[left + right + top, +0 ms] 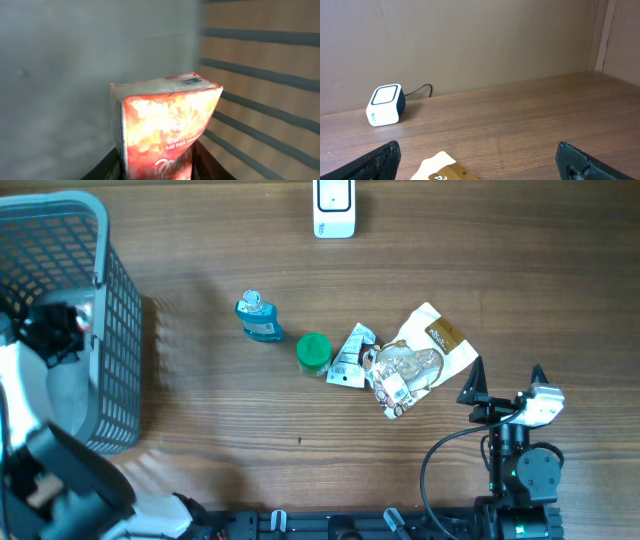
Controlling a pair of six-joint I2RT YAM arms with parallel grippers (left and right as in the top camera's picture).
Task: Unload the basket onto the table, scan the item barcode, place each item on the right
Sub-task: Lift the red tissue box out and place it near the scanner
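Note:
Deep in the grey basket (pixel 110 330), my left gripper (pixel 55 330) is shut on a red and orange soft pack (pixel 165 125). That pack stands upright between the dark fingers (pixel 205 162), which press on both of its sides; its printing reads upside down. The basket's solid floor (pixel 60 75) is behind it. Far across the table at the back edge stands the white barcode scanner (pixel 334 208), also visible as a small cube (pixel 385 105) in the right wrist view. My right gripper (pixel 505 380) hangs open at the front right, with nothing between its fingers (pixel 480 162).
A row of items lies mid-table: a blue bottle (pixel 258 318), a green-lidded jar (pixel 313 352), a silver packet (pixel 352 355) and a brown and white pouch (pixel 440 340) with a clear window. The pouch (pixel 440 170) lies just ahead of my right gripper.

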